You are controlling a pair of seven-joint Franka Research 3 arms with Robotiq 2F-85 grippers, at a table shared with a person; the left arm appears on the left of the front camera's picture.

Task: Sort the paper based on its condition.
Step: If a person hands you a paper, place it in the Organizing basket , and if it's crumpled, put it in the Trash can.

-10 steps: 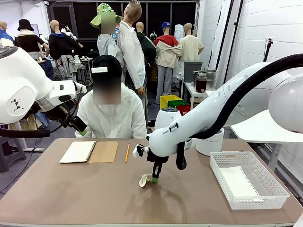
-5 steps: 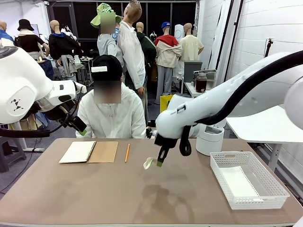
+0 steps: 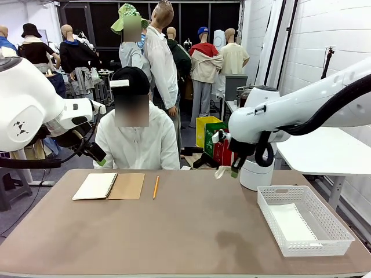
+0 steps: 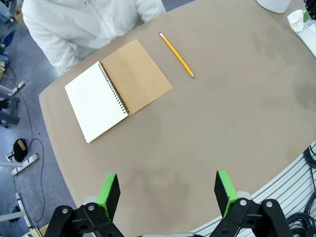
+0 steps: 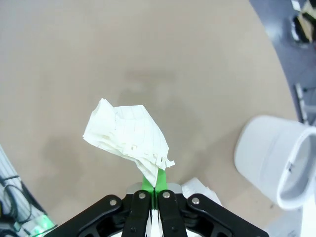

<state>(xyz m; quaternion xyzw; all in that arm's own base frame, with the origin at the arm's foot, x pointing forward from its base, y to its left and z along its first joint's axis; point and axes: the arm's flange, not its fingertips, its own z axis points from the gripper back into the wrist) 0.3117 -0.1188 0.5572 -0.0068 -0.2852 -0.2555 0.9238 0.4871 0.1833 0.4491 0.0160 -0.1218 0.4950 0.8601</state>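
Observation:
My right gripper (image 3: 233, 171) is shut on a crumpled wad of lined white paper (image 3: 222, 171), held in the air just left of the white bin (image 3: 255, 174). In the right wrist view the crumpled paper (image 5: 126, 133) sticks up from the shut right gripper (image 5: 156, 181), well above the table, with the bin (image 5: 276, 153) to the right. A flat white sheet (image 3: 293, 223) lies in the white basket (image 3: 301, 246). My left gripper (image 3: 97, 155) hangs high at the left, and the left wrist view shows the left gripper (image 4: 168, 190) open, with nothing between its fingers.
An open spiral notebook (image 3: 109, 186) with a brown cover and a yellow pencil (image 3: 155, 187) lie at the far side in front of a seated person. The left wrist view also shows the notebook (image 4: 118, 89) and pencil (image 4: 177, 54).
My right gripper lifted the crumpled paper off the middle of the table and carried it up and to the right, to beside the white bin. The left arm stayed still.

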